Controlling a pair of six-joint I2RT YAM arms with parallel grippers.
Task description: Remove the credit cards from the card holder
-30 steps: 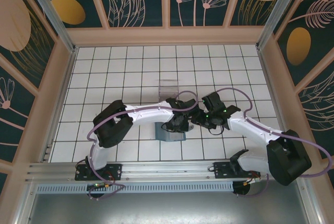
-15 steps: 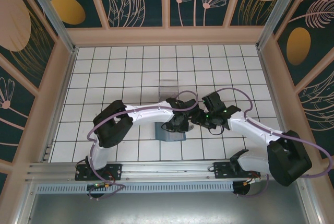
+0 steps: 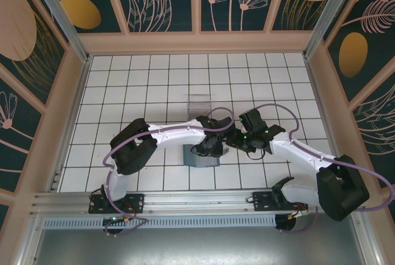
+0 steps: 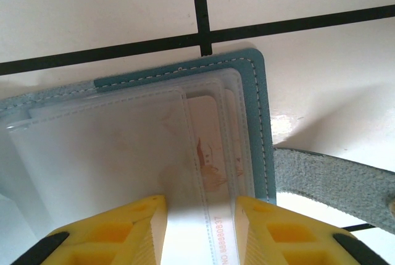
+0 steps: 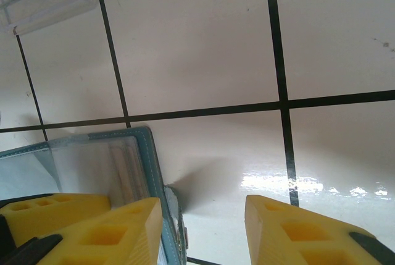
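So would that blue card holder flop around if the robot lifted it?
Probably floppy: the card holder looks like thin stitched material with soft clear sleeves, and its strap lies limp on the tiles. The credit card tucked inside may stiffen it a bit. The glossy sleeves could be slippery.

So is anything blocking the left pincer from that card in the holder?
Only the clear plastic sleeve: the card lies tucked under it inside the card holder, just ahead of the left pincer. Nothing else visible intervenes.
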